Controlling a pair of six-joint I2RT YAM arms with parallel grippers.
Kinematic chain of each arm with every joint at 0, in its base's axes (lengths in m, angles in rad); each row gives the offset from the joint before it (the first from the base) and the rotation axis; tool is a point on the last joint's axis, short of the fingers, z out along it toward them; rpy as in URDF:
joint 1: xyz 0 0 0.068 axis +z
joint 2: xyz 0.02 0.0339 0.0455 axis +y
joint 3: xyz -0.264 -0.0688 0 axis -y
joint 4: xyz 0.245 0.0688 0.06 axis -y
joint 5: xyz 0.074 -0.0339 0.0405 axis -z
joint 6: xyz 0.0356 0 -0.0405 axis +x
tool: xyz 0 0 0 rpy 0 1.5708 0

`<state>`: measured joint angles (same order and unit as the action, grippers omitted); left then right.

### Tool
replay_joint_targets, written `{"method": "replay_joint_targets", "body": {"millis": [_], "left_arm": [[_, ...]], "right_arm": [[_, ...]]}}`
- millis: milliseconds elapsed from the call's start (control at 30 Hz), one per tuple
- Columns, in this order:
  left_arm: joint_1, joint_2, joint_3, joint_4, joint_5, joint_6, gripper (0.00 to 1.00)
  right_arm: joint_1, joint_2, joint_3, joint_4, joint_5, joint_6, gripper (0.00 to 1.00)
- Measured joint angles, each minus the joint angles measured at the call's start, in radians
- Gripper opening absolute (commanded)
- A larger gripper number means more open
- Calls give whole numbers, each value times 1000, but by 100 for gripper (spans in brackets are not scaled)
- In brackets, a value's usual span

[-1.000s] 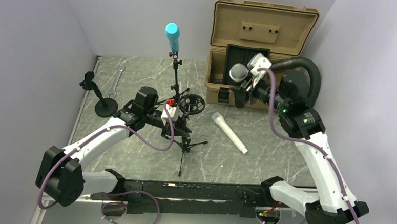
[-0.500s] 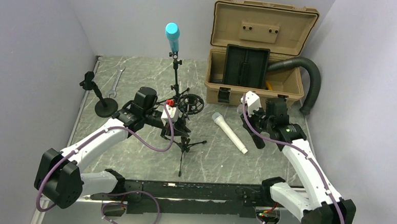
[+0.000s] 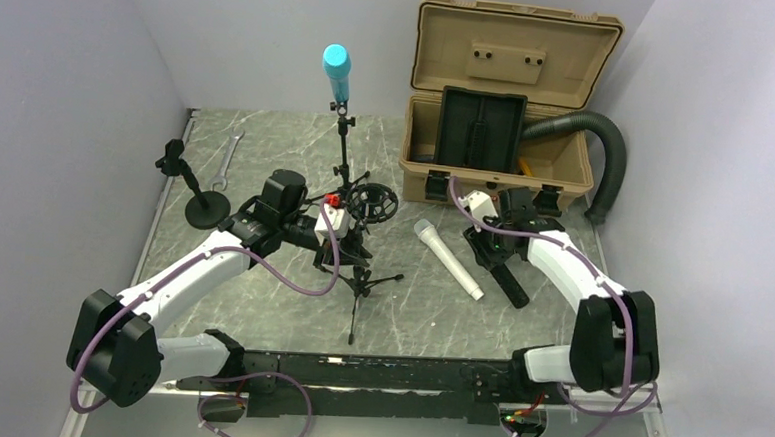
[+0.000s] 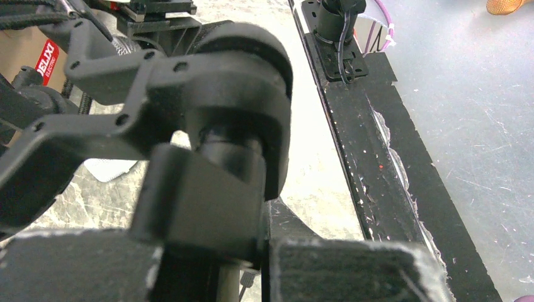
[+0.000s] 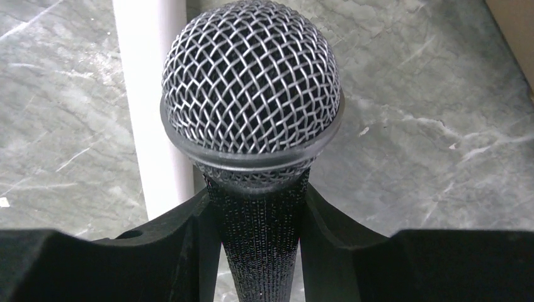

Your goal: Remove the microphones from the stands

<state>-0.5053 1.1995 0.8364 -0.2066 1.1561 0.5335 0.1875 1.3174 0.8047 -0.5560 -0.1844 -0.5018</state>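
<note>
Your right gripper (image 5: 258,217) is clamped on the black handle of the silver-mesh microphone (image 5: 252,94), its two dark fingers (image 5: 176,242) pressed against either side just below the round grille. The microphone sits low over the grey marble table (image 3: 267,147), between the tripod stand and the open tan case (image 3: 518,45), well apart from the stand. A white microphone (image 3: 448,262) lies flat on the table just beside the held one. Your left gripper (image 3: 342,244) is closed around the thin upper pole of the tripod stand (image 3: 344,161), just below its mount. The stand is upright, with an empty round black mount at its top; a blue-green microphone (image 3: 336,68) is on another stand behind it.
</note>
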Motion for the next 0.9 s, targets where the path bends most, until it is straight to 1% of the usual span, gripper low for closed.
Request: {"method": "replay_joint_targets", "body": {"millis": [133, 233, 300, 467, 533, 600, 800, 900], "left_arm": [[0, 0, 0, 0, -1, 0, 0], [0, 0, 0, 0, -1, 0, 0], [0, 0, 0, 0, -1, 0, 0], [0, 0, 0, 0, -2, 0, 0], [0, 0, 0, 0, -2, 0, 0], [0, 0, 0, 0, -2, 0, 0], [0, 0, 0, 0, -2, 0, 0], [0, 0, 0, 0, -2, 0, 0]], "right_arm": [[-1, 74, 16, 23, 2, 0, 6], [-1, 120, 19, 43, 5, 0, 14], [-1, 145, 19, 52, 8, 0, 18], [-1, 201, 19, 77, 12, 0, 21], [-1, 220, 19, 82, 12, 0, 25], [-1, 239, 26, 81, 8, 4, 31], [7, 271, 55, 85, 3, 16, 34], [13, 276, 60, 87, 4, 16, 39]]}}
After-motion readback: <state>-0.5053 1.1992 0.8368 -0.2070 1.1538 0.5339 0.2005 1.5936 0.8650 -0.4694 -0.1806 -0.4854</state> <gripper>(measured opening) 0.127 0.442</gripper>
